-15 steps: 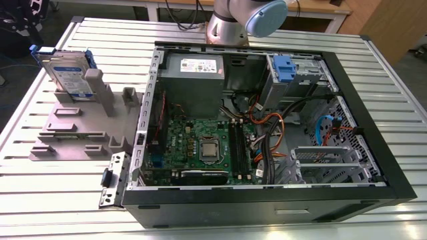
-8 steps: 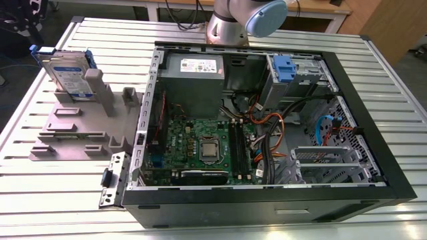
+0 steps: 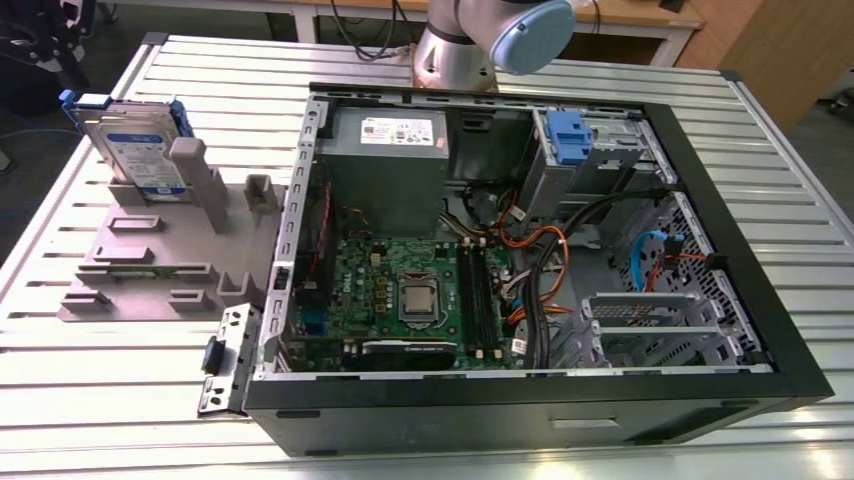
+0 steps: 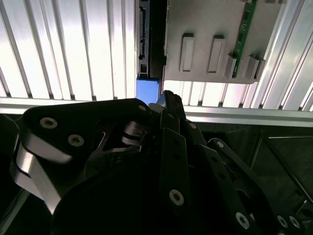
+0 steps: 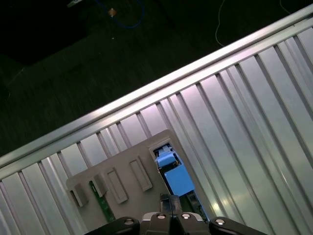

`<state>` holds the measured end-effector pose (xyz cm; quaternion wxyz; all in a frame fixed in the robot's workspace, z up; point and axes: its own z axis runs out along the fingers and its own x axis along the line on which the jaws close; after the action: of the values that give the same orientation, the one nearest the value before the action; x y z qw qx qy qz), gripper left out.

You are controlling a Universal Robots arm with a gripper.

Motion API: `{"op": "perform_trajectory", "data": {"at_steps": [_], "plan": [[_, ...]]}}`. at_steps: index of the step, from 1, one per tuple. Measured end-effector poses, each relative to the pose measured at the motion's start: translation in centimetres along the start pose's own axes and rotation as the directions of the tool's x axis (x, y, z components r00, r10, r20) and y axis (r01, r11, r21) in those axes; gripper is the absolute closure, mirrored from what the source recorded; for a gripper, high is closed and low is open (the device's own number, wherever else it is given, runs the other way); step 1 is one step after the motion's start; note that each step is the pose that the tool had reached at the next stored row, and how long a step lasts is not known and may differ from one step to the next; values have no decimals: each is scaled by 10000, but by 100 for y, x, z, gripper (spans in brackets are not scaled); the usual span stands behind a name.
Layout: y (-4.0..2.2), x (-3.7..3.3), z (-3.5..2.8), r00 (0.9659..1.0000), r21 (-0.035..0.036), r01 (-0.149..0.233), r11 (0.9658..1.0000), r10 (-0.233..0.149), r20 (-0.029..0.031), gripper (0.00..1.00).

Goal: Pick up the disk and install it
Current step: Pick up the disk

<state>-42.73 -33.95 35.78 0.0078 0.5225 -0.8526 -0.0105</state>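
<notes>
Our gripper [image 5: 170, 200] looks closed with nothing in it, hanging above the grey fixture [image 5: 122, 169]. We see the disk [image 3: 134, 150] standing upright in that fixture, open PC case [image 3: 534, 250] just beside it.

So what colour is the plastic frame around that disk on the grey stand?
Bright blue: the frame round the disk shows best in the exterior view.

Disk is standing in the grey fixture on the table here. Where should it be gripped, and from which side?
Probably by its free top edge, coming down from above, with the gripper set across the two flat faces. The disk stands on edge in the grey fixture, whose posts cover its lower part, leaving the top exposed.
</notes>
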Motion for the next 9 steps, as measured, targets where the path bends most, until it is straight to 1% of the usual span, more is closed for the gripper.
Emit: {"op": "perform_trajectory", "data": {"at_steps": [9], "plan": [[0,0,0,10000,0,34,10000,-34,-1,89]]}}
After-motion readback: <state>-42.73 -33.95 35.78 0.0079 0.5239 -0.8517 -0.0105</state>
